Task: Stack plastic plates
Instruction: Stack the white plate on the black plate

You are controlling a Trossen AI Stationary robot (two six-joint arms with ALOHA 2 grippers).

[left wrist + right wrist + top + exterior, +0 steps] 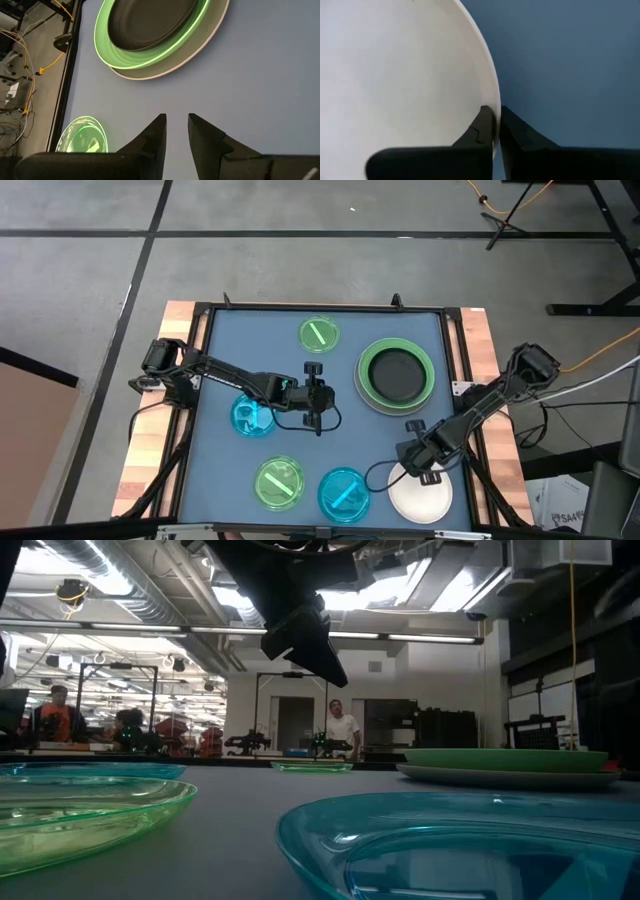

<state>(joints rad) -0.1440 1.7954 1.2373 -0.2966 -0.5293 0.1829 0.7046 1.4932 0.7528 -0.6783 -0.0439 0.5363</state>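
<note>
A stack stands at the table's far right: the large grey plate (364, 395) at the bottom, the light green plate (427, 375) on it, and a black plate (397, 372) on top. The white plate (422, 495) lies near the right front corner. Two translucent blue plates (250, 418) (343, 493) and two translucent green ones (319, 333) (279, 482) lie flat and apart on the mat. My right gripper (496, 117) is shut on the white plate's rim. My left gripper (176, 125) hovers mid-table, narrowly open and empty, left of the stack. My right gripper pinches the white plate's rim (492, 100) on the plate's far-left side, one finger over the inner face and one outside the edge. The fingers point nearly straight down. Whether the plate is lifted off the mat cannot be told.
The blue-grey mat (330, 440) has a raised black frame (200, 380), with wooden table edges outside it. Bare mat lies between the left gripper and the stack. Cables trail beside both arms. People stand far off in the room behind the table.
</note>
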